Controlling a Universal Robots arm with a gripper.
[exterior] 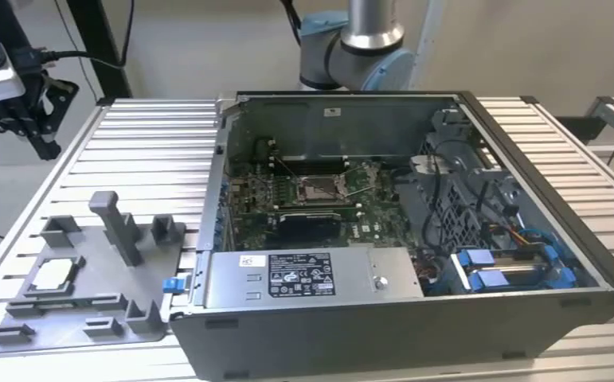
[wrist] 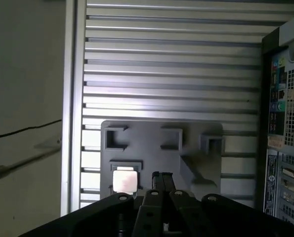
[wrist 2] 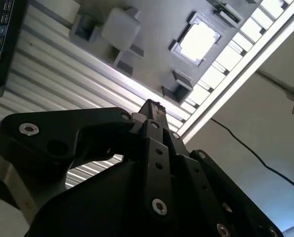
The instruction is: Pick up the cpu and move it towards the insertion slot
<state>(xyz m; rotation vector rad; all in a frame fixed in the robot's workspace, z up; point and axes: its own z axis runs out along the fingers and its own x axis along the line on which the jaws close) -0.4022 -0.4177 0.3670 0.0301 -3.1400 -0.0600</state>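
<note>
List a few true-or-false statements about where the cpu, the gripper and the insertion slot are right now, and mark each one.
1. The cpu lies on the grey tray. True.
2. The gripper is shut on the cpu. False: it is shut on nothing and hangs in the air, apart from the cpu.
3. The insertion slot sits on the green motherboard inside the open computer case. True.
4. The grey tray stands to the exterior view's right of the computer case. False: it stands to the exterior view's left of it.
</note>
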